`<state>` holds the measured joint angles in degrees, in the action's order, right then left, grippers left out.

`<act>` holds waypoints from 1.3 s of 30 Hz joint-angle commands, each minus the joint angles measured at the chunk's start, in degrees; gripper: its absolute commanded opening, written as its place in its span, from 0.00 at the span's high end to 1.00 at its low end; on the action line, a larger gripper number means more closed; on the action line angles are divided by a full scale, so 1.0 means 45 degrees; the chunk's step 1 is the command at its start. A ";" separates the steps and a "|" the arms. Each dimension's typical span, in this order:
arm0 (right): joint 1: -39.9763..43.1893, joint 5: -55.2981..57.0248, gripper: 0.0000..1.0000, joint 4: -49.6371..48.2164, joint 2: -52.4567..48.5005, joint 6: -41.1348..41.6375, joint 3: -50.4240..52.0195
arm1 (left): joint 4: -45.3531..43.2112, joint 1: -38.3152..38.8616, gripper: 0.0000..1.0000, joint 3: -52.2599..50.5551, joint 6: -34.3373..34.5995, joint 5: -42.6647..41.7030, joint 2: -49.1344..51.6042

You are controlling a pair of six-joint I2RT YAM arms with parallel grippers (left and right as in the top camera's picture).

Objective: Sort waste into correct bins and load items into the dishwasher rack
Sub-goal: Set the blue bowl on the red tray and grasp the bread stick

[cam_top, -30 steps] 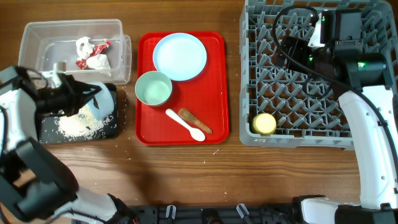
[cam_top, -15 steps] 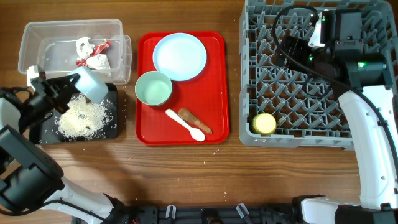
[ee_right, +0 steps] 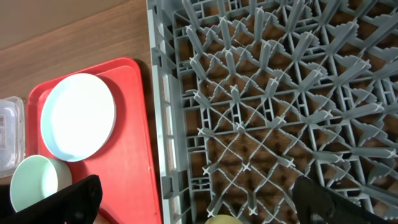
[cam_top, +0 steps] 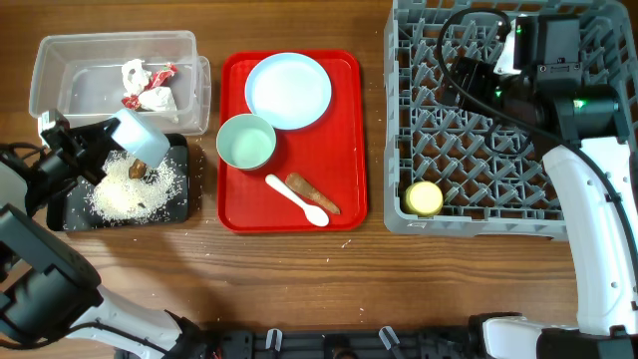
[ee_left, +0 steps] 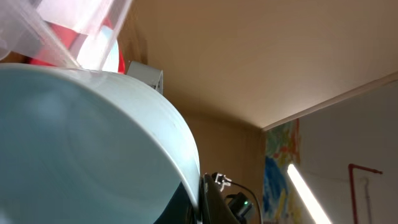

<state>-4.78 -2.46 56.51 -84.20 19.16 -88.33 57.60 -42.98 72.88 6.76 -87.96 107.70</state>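
Light blue bowl [cam_top: 140,137] tipped over near-left black tray [cam_top: 75,216], my left gripper [cam_top: 115,142] clamped on it. Rice [cam_top: 125,194] in tray, wrapper [cam_top: 159,75] and tissue [cam_top: 155,98] in clear tub [cam_top: 60,55], yellow cup [cam_top: 424,197] in rack [cam_top: 478,217]. Plate [cam_top: 288,90], green bowl [cam_top: 245,142], spoon [cam_top: 297,199], brown scrap [cam_top: 312,192] pending; right gripper [ee_right: 199,199] open.

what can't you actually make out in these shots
Left wrist view: the light blue bowl fills the lower left of the frame, hiding part of the left gripper and whatever lies behind the bowl.
Overhead: the tilted bowl's inside does not show, so any grains in it cannot be seen.
Right wrist view: the yellow cup is cut off by the bottom edge, the clear tub by the left edge.
Overhead: the right arm covers part of the dishwasher rack.
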 commanded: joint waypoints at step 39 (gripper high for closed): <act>-0.0019 -0.0131 0.00 -0.0398 0.0010 -0.0209 -0.0097 | 0.0350 1.5494 0.88 -0.0146 0.5615 1.8695 -0.1331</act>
<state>-4.78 -2.52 54.83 -84.20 19.18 -88.33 59.13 25.80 72.60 30.96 -4.91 100.42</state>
